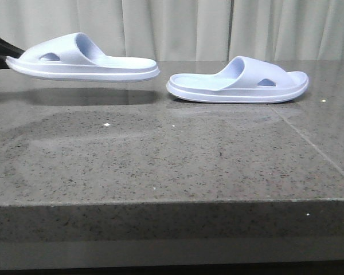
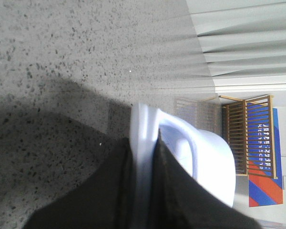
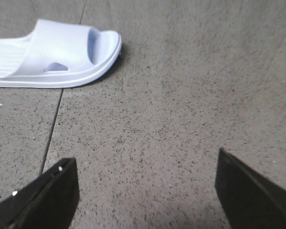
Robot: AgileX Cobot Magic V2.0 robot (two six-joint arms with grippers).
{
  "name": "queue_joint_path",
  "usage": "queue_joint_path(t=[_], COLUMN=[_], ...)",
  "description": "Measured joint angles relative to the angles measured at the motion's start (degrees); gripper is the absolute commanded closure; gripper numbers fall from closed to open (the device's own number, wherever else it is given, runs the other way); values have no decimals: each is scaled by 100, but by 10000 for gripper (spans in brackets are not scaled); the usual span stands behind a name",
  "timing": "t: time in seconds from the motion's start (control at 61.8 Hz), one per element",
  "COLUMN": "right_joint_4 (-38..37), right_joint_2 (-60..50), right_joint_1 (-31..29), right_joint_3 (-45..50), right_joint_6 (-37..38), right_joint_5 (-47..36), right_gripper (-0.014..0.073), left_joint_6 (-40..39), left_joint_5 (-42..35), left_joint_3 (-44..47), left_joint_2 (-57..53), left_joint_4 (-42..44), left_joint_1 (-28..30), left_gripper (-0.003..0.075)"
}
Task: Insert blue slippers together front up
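Gripping 1 pale-blue foam slide slipper [image 1: 83, 59] by its sole, my left gripper [image 2: 143, 186] holds it above the speckled grey stone table [image 1: 160, 160]. My right gripper [image 3: 145, 191] hangs open, well apart from the other pale-blue foam slipper [image 3: 52, 52] lying flat on the table.

The table [image 1: 160, 166] is dark gray stone with tiny white and black specks. It is shiny, and thin seam lines run across the top. One blue slipper [image 1: 238, 82] lies flat on it, sole down, toward the back right. Its toe points right. A dark shadow [image 1: 74, 96] falls on the table at the back left.
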Motion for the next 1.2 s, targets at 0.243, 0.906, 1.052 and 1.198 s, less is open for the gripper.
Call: queue_joint_path(t=[0.243,0.906,1.052,1.198], right_joint_4=[245,1709,2573,3213], right_joint_2=[1817,5445,5901,6266], right_joint_1=[-25,-675,-798,-803], right_joint_3=[-880,-4035,-4542,-4864], right_joint_6=[0,-644,-1255,-1658], right_joint_5=[-12,860,1158,1354], right_gripper=[-11,158,189,189], left_joint_6=[0,0,0,0], left_joint_5=[0,0,0,0], left_joint_3=[0,0,0,0], left_joint_2=[0,0,0,0], left_joint_4=[0,0,8,8], left_joint_1=[0,0,0,0], left_gripper=[741,741,741,741])
